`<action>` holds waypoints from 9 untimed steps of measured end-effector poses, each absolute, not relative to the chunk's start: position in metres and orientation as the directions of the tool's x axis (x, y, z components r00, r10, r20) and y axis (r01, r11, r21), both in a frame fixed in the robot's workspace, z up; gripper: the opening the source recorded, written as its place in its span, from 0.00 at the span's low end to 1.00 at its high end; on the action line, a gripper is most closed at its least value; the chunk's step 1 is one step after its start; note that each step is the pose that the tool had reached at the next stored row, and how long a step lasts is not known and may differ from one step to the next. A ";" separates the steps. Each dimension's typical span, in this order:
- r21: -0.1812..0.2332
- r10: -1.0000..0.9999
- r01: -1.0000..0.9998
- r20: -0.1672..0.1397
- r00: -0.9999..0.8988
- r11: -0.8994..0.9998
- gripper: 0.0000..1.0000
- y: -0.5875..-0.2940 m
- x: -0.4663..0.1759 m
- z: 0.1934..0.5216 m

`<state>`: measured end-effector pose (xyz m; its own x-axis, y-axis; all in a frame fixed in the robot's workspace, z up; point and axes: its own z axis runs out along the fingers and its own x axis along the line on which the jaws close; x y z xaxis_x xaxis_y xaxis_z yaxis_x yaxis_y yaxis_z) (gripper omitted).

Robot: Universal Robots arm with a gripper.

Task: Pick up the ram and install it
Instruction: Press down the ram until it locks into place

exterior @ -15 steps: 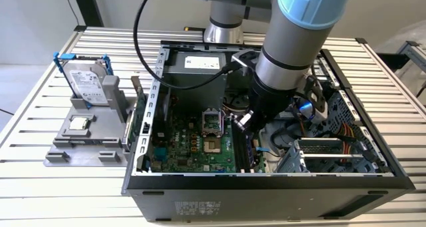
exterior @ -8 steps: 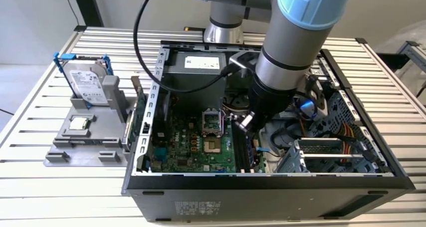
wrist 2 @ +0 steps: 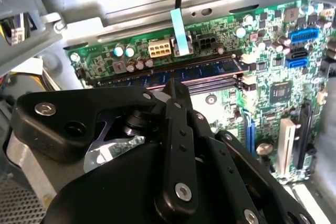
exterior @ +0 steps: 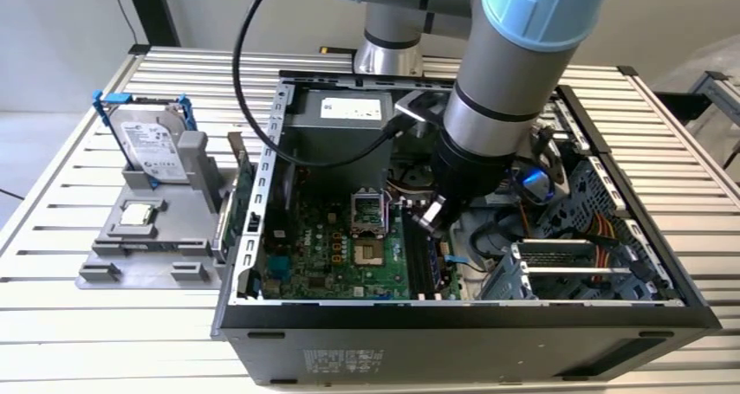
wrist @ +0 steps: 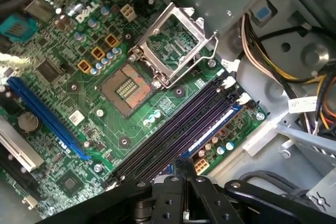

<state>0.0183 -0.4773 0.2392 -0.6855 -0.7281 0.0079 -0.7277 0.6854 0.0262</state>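
Gripper [wrist: 184, 162] linkage sat closest to the lens in both wrist views, fingers closed together to a thin seam, nothing visibly between them. The tip hung just above the memory slots [wrist: 173, 129]. In the exterior view the gripper [exterior: 431, 219] was down inside the case [exterior: 463, 312], near the right edge of the motherboard [exterior: 335, 255]. The ram [wrist 2: 202, 70] stood on edge in the slot nearest the motherboard's edge, beside the white power connector [wrist 2: 159, 50], and it also showed as a blue strip [wrist: 212, 129] in the first wrist view. It read as a seating push, my judgement. To do that well, press straight down along the stick's top edge, not off to one side, keep it square to the slot, and check that the white latches [wrist: 229, 81] at the slot ends close; I couldn't tell whether they had. Count: one ram, four slots as best I could make out, one open CPU socket [wrist: 126, 88]. On the grey holder [exterior: 151, 238] by the bench's [exterior: 69, 195] edge, at the exterior view's left: one hard drive [exterior: 154, 147], one processor chip [exterior: 139, 212].
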 end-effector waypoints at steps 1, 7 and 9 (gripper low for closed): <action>0.026 -0.737 -0.736 0.008 -0.676 0.676 0.00 -0.477 0.018 0.239; 0.026 -0.780 -0.780 0.008 -0.626 0.626 0.00 -0.477 0.018 0.239; 0.026 -0.791 -0.791 0.008 -0.612 0.612 0.00 -0.477 0.018 0.239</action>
<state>0.0184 -0.4768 0.2393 -0.6118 -0.7910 0.0079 -0.7906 0.6118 0.0262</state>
